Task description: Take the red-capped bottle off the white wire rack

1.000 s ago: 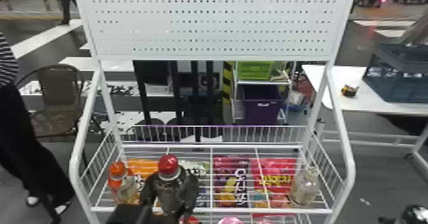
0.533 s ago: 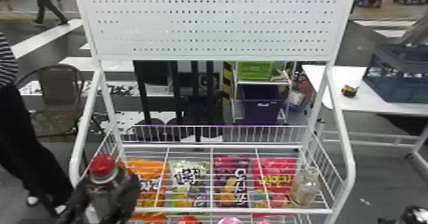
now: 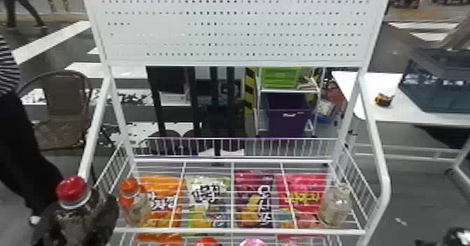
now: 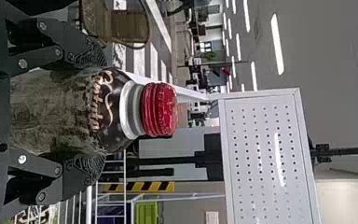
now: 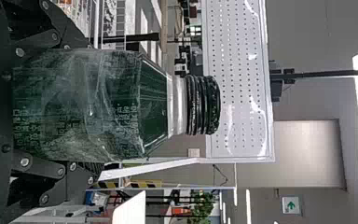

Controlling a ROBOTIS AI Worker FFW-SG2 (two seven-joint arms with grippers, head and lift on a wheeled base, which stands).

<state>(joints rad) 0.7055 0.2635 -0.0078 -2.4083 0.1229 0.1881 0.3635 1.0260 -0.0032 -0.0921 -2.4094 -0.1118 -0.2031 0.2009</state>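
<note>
1. Two pads of our left hand (image 4: 88, 114) are closed on the sides of the red-capped bottle (image 4: 159, 109), below its shoulder. We judge this grip sensible: the wide body gives both pads purchase, and the cap stays free.
2. In the head view that bottle is upright, outside the left end of the white wire rack (image 3: 241, 231) and near its left post. We take it to be off the rack already, held wide so it clears the rail and its neighbour; the task looks all but done.
3. Our right hand (image 5: 81, 109) is also closed, around a black-capped green bottle (image 5: 93, 109); it waits at the right, probably so that the left can work alone.
4. Within the rack's basket, an orange-capped bottle (image 3: 133, 203) stands at the left end and a clear bottle (image 3: 335, 205) at the right. Swinging back inward could knock the first, so we would hold away from it.
5. Through the wires we see snack bags (image 3: 208, 207) side by side, seemingly on a lower level.
6. Behind, shelving bears a green bin (image 3: 279, 77) and a purple bin (image 3: 288, 123); we cannot tell their contents. A dark blue crate (image 3: 444, 95) sits on a white desk (image 3: 412, 117).
</note>
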